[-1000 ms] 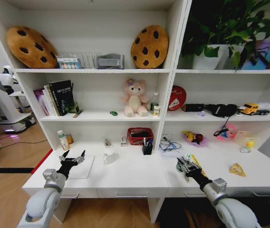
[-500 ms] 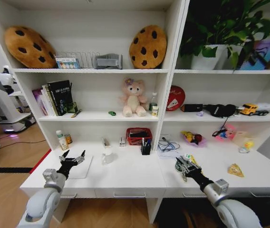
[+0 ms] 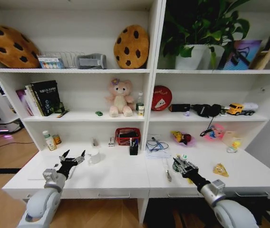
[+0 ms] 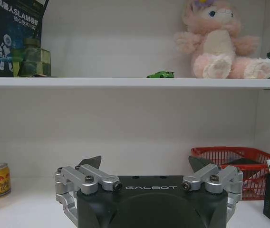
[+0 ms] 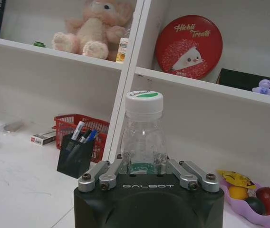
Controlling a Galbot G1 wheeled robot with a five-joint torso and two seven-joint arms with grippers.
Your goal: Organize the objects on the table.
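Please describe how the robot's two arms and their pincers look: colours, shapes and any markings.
Both arms have smooth, rounded light-grey shells, each ending in a silver metal wrist joint. The left pincer and right pincer share one design: a black body printed "GALBOT" in white, silver linkage bars with dark screws, and dark pointed fingertips.

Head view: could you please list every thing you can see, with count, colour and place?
Cookie cushions: two, brown, top shelf.
Plant: one, green, top shelf.
Teddy bear: one, pink, middle shelf.
Toy car: one, green, beside the bear.
Books: several, dark, middle shelf.
Round tin: one, red, middle shelf.
Truck: one, yellow, middle shelf.
Basket: one, red, back of desk.
Pen holder: one, black, on desk.
Cup: one, white, on desk.
Bottle: one, clear, green-topped cap, in right gripper.
Left gripper: open, above desk.
Right gripper: shut on the bottle.
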